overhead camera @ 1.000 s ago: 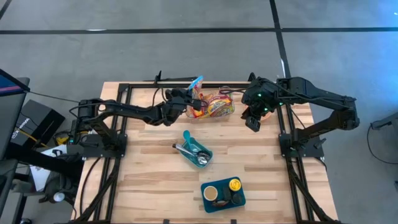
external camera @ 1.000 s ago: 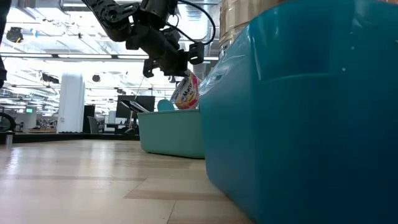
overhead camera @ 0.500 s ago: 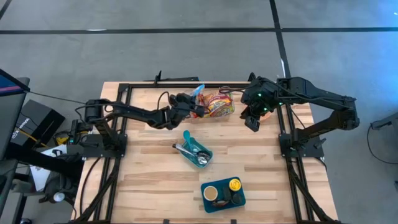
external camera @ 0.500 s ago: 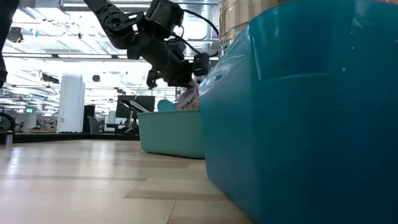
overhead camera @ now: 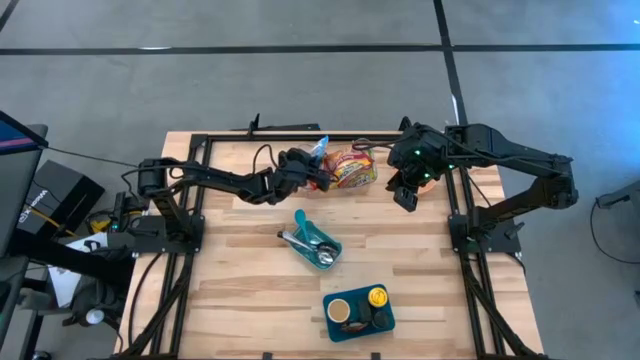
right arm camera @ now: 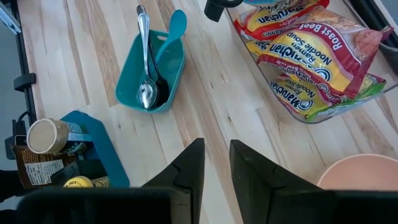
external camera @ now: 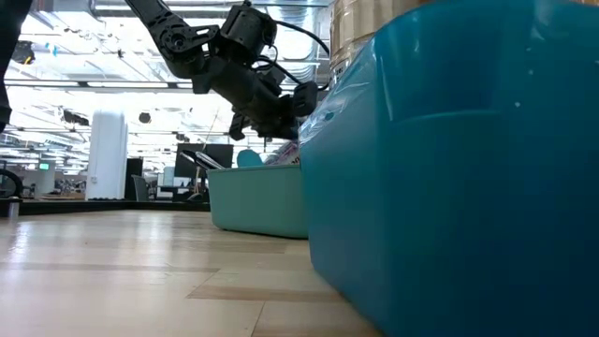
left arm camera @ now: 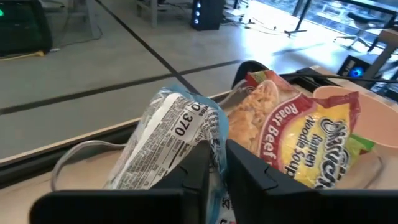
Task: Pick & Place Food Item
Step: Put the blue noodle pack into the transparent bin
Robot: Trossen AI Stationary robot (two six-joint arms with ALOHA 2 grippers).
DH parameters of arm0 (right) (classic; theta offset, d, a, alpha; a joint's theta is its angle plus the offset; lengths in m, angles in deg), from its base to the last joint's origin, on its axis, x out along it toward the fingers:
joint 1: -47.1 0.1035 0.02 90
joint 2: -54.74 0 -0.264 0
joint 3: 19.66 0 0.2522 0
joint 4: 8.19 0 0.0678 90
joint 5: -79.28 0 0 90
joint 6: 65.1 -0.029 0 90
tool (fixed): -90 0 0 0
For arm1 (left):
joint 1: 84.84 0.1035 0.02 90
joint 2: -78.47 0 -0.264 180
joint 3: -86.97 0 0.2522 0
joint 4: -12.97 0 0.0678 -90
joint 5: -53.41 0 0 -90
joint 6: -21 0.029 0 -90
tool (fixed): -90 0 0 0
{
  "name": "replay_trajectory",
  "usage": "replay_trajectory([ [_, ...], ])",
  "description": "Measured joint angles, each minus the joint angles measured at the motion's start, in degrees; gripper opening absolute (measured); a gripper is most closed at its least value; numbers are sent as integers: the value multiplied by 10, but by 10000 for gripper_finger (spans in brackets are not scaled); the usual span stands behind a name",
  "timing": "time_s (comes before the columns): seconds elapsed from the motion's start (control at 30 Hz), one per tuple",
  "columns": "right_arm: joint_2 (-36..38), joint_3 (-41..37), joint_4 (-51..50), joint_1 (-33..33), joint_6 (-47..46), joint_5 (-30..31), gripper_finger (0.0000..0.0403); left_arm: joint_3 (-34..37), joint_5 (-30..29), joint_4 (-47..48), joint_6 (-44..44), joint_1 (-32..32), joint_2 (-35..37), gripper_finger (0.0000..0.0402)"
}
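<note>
**Layout of the table from above**

A clear bin (overhead camera: 362, 183) of noodle packets (overhead camera: 350, 168) is set at upper centre of the high view. The left gripper (overhead camera: 318, 175) is placed at its left edge, the right gripper (overhead camera: 407, 197) just to its right (apart from it). A utensil tray (overhead camera: 312, 240) is found below, at centre; a second tray (overhead camera: 358, 313) with a cup (overhead camera: 339, 310) lies lower still.
</note>
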Motion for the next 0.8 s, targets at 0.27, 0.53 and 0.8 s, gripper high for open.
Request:
replay_trajectory([
  [0.27,0,0,0,0,0,0,71,0,56,0,5,4,0,125],
  [0.53,0,0,0,0,0,0,71,0,93,-1,-12,8,1,243],
  [0.8,0,0,0,0,0,0,71,0,200,-52,-18,15,5,266],
])
